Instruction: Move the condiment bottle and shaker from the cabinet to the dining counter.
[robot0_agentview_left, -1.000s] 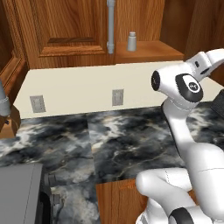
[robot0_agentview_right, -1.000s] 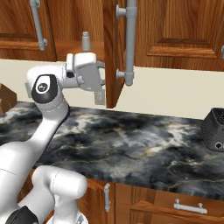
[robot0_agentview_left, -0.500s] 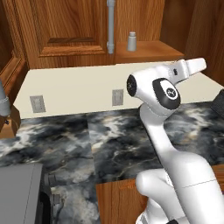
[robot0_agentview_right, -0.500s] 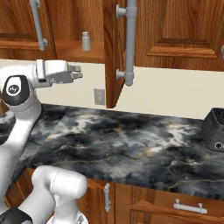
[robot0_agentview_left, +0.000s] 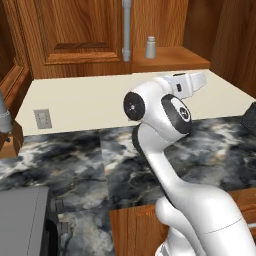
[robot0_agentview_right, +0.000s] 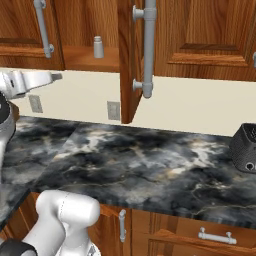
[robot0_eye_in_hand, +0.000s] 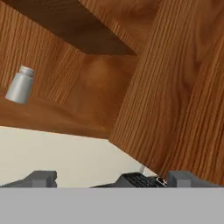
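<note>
Pale shaker (robot0_agentview_left: 150, 47) stands on cabinet (robot0_agentview_left: 175, 56) shelf.

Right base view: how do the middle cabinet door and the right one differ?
The middle door stands swung out, edge-on, baring the shelf with the shaker; the right door lies shut. The right door shows its raised panel; the middle door shows its thin edge and grey bar handle. Both are reddish-brown wood.

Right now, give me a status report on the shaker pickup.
Gripper open, empty, below the shelf. Shaker upright on cabinet shelf, untouched. Open cabinet door right of the shaker.
</note>
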